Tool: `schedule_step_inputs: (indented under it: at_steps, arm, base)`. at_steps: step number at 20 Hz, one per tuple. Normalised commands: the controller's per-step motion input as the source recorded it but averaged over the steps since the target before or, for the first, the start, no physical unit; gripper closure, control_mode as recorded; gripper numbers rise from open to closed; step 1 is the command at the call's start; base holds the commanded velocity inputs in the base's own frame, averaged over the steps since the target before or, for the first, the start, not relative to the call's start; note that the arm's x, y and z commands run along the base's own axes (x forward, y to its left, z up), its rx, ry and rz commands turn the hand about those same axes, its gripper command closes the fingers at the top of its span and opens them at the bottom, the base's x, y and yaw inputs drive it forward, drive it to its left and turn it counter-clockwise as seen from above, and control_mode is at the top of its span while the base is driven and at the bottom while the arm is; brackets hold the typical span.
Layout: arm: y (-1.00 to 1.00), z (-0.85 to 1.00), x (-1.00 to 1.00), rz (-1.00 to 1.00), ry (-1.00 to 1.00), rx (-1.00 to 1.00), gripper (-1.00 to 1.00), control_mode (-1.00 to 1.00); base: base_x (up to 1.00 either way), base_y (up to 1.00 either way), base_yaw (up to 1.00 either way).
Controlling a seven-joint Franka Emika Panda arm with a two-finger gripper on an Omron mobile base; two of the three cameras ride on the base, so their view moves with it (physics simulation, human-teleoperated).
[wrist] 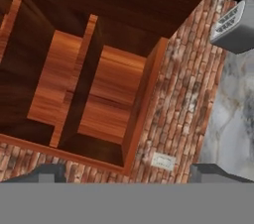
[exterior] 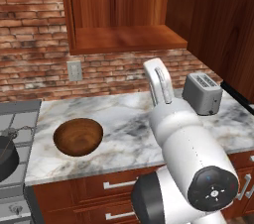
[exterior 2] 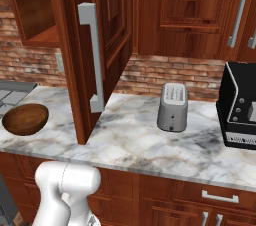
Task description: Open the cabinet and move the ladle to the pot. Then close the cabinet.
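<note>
Reddish-brown cabinet (wrist: 94, 94) stands open straight ahead of your fingers (wrist: 126, 173), which are spread wide, holding nothing. No ladle is visible inside; the pot (exterior: 6, 156) sits far left, beyond the bench (exterior: 129, 119).

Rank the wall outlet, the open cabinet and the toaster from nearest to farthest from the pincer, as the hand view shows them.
1. Wall outlet, just above the open pincer.
2. Cabinet, up-left; its bottom corner is about as near as the outlet, too close to call.
3. Toaster, far top-right corner.
</note>
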Motion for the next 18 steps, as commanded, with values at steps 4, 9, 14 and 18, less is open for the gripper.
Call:
schedule_step_inputs:
  at_steps: [4, 9, 14, 18]
  arm:
    - [-0.28, 0.04, -0.19, 0.00, -0.03, 0.00, -1.00, -1.00]
    - [-0.31, 0.03, -0.16, 0.00, -0.02, 0.00, -1.00, -1.00]
    - [-0.34, 0.04, -0.14, 0.00, -0.02, 0.01, -1.00, -1.00]
    - [-0.36, 0.09, -0.22, 0.00, -0.05, 0.01, -1.00, -1.00]
  base:
    - [0.00, 0.00, 0.00]
    - [0.00, 0.00, 0.00]
    - [0.00, 0.00, 0.00]
    - [0.00, 0.00, 0.00]
